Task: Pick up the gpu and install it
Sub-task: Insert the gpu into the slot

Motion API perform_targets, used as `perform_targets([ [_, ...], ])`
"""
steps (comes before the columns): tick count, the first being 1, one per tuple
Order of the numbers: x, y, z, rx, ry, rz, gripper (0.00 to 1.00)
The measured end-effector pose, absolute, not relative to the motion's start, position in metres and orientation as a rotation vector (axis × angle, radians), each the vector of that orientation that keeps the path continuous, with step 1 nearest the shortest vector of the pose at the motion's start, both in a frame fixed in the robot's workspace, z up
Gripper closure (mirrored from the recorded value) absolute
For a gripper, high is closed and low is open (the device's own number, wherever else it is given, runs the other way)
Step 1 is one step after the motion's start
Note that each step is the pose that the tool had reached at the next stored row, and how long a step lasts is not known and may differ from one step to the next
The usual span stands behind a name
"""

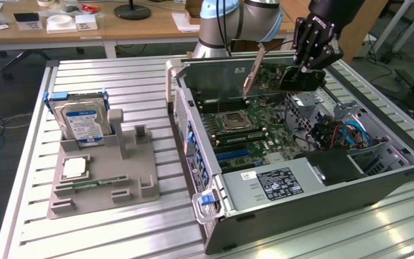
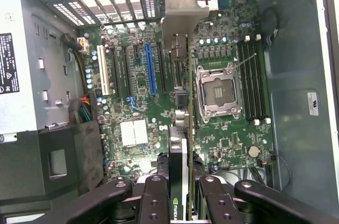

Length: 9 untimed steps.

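The gpu (image 1: 273,75), a green card with a black cooler block and a silver end bracket, hangs upright above the open computer case (image 1: 315,189). My gripper (image 1: 306,66) is shut on its upper edge near the cooler. In the wrist view the gpu (image 2: 177,168) is seen edge-on between my black fingers (image 2: 153,200), with my gripper (image 2: 183,204) closed around it. Its bracket (image 2: 183,12) points toward the case's rear slot openings. Below lies the motherboard (image 2: 137,102) with a blue expansion slot (image 2: 150,68) beside the card's line. The card is clear of the board.
A grey holder tray (image 1: 131,186) at the exterior view's left carries a hard drive (image 1: 84,123) standing upright, a thin memory stick (image 1: 92,183) and a square chip (image 1: 76,167). Inside the case are a processor socket (image 2: 217,89), cable bundles (image 1: 344,135) and a silver-grey power supply (image 1: 282,183).
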<state>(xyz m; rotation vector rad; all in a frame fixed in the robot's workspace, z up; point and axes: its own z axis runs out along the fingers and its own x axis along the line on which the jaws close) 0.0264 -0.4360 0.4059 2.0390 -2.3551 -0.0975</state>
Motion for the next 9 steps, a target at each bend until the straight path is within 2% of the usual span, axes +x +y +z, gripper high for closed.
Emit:
perform_targets([
  [9,0.0264,-0.4343,0.4059,2.043,-2.351,-0.097,0.73],
])
